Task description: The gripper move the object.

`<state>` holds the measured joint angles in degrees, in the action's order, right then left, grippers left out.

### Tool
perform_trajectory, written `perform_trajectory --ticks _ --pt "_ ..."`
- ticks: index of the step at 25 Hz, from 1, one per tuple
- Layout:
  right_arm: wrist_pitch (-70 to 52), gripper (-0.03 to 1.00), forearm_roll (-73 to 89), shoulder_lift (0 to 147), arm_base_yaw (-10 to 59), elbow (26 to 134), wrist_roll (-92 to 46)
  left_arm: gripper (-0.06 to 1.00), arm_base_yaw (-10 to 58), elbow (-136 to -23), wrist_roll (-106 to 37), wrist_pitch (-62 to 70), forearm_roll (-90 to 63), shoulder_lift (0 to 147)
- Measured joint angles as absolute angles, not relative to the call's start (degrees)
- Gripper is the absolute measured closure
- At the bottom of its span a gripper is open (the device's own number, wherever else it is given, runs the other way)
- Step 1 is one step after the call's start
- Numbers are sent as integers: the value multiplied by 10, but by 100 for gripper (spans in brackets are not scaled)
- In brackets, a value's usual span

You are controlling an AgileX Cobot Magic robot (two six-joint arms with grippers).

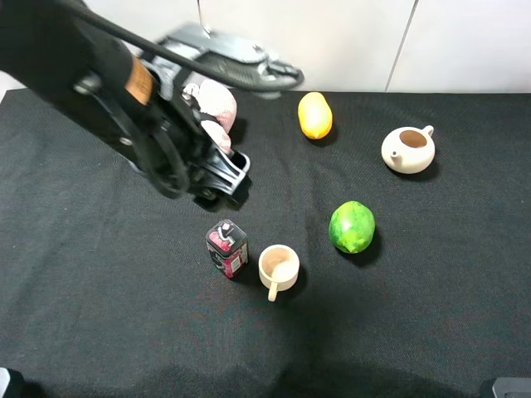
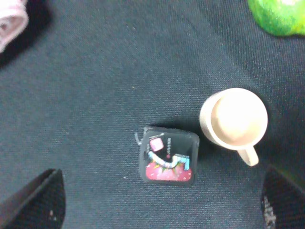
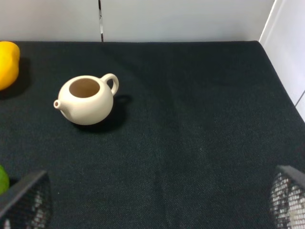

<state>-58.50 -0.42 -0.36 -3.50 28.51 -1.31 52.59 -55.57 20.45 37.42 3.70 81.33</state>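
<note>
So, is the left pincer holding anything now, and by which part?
Nothing is held. The left pincer is open above the carton, its fingers not touching it.

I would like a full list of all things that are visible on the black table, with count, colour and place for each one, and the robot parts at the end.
carton: 1, dark red and black, front centre, just left of the cup
cup: 1, beige, front centre, handle toward the front
green fruit: 1, green, right of the cup
yellow fruit: 1, yellow-orange, back centre
teapot: 1, cream, no lid, back right
pink object: 1, pale pink, back left, partly hidden by the arm
table cloth: 1, black, under everything
left tool: 1, black, open, above the carton
right tool: 1, black, open, holding nothing
</note>
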Motion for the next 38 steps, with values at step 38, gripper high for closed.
perform_trajectory --ticks 38 --pt "-585 27 0 -4 -35 285 -13 -5 519 -556 161 671 120 433"
